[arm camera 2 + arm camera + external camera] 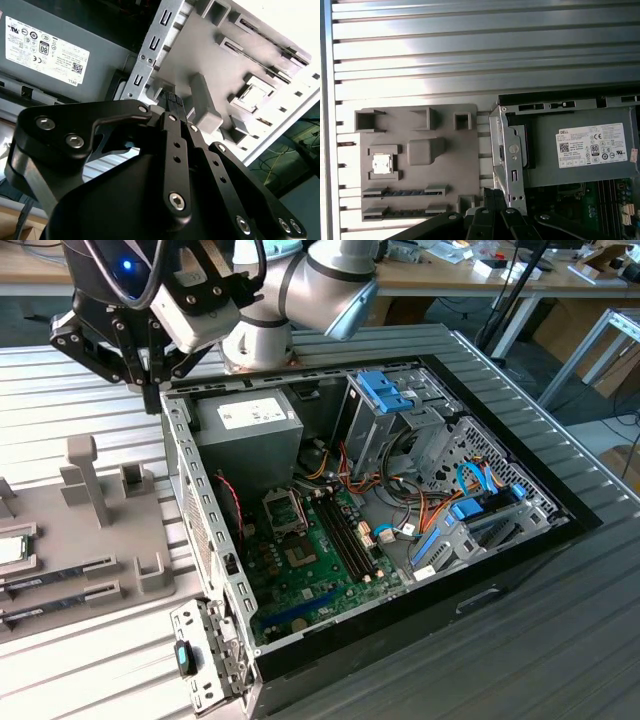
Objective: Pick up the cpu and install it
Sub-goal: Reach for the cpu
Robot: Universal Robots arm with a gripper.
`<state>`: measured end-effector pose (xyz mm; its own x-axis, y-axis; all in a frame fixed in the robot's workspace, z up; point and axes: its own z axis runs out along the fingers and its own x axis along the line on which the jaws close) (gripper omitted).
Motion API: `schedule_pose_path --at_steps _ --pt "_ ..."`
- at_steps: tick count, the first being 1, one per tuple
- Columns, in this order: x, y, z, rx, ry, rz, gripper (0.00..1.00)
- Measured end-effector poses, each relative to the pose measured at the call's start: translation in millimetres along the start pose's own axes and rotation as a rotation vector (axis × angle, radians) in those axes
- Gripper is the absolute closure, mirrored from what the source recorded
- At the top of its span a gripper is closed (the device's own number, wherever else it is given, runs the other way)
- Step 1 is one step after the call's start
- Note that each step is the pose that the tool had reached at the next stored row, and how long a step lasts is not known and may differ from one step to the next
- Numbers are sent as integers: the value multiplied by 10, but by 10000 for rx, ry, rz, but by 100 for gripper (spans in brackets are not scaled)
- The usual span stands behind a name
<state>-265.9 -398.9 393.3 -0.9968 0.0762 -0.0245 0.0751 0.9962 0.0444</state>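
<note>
The black two-finger gripper (173,101) hangs empty, tips pressed together, near the open grey metal computer case (512,165), while the small square silver-grey cpu (381,163) lies in a recess of the grey plastic tray (465,160) beside the case.

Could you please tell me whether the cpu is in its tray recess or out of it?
In: the cpu lies flat in its recess on the grey tray.

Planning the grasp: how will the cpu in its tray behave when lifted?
The cpu looks thin and flat, so probably stiff and light. Its shiny metal top may be slippery. Sitting recessed in the tray, it likely offers only narrow edges.
</note>
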Motion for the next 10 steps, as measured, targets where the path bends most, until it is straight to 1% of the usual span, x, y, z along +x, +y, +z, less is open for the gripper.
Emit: schedule_pose_path --at_steps 4,10 --pt "40 -3 -1 0 -1 0 89" --pt "75 -6 -2 0 0 0 89"
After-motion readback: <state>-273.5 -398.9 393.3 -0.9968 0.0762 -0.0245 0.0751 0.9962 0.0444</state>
